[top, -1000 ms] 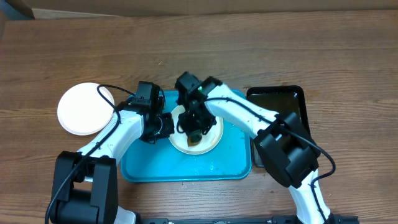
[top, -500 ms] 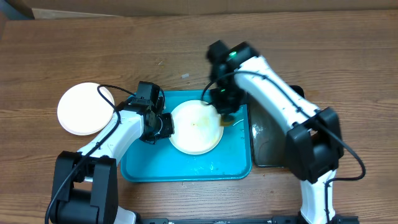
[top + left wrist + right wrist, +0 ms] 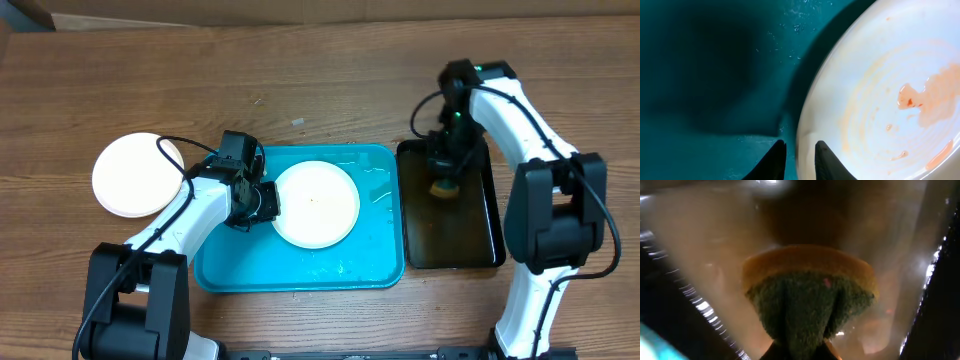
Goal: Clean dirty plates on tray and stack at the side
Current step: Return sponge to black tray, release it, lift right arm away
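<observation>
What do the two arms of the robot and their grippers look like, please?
Both the left arm and the right arm have smooth white link shells between blocky black joint housings, with thin black cables looping along them. A small green light glows near the right wrist. The left gripper has dark, tapered fingers; the right gripper is black as well.

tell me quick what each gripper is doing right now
left gripper: partly open astride the plate rim
right gripper: shut on the sponge, over the black tray

Swung the right tool [image 3: 444,178] and its sponge [image 3: 443,187] away from the plate [image 3: 315,203]. Now poised above the black tray [image 3: 455,235] directly beneath.
</observation>
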Controlling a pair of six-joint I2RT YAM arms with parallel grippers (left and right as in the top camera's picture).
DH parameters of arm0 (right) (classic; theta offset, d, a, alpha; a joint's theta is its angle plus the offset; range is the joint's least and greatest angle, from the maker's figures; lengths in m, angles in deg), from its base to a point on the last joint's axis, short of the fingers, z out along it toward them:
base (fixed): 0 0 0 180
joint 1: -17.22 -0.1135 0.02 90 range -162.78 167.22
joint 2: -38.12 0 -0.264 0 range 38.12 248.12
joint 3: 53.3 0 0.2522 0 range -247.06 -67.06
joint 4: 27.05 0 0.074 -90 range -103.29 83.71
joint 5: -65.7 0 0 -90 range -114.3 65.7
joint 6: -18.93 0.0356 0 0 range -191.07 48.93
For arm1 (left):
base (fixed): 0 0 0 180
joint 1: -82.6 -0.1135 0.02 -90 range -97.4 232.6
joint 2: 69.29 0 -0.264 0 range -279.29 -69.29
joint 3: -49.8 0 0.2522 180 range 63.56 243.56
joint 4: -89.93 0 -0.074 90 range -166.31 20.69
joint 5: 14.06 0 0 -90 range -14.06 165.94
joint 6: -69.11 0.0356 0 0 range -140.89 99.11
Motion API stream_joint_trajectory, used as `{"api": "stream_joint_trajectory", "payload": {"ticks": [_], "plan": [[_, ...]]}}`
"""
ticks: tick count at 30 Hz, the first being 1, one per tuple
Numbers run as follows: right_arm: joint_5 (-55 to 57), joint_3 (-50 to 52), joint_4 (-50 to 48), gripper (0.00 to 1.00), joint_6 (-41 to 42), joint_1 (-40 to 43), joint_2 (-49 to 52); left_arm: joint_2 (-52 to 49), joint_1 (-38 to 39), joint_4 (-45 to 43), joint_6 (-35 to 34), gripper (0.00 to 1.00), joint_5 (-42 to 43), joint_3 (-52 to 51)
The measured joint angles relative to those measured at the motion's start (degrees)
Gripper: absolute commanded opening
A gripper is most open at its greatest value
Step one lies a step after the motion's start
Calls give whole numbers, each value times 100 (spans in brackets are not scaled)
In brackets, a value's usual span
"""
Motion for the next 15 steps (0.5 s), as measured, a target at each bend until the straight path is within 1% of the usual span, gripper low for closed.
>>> {"api": "stream_joint_trajectory", "payload": {"ticks": [1,2,3,4,6,8,10,12,15], "plan": [[-2,125,-103,39,44,50,0,0,20,4,-2,14,-2,0],[-2,214,-168,48,37,87,0,0,50,2,0,11,-4,0],[-2,260,-195,53,28,109,0,0,76,2,-2,10,-4,0],[4,297,-216,54,7,116,0,0,98,2,2,13,-2,0],[-2,310,-240,56,-13,114,0,0,127,2,22,25,-4,0],[0,310,-280,57,-17,109,0,0,160,2,22,31,-9,0],[-4,297,-245,59,-11,116,0,0,192,2,4,35,-7,0],[-70,173,-59,64,-4,160,0,0,219,4,2,36,-7,0],[-245,-319,205,70,-11,356,0,-4,293,4,2,39,-55,0]]}}
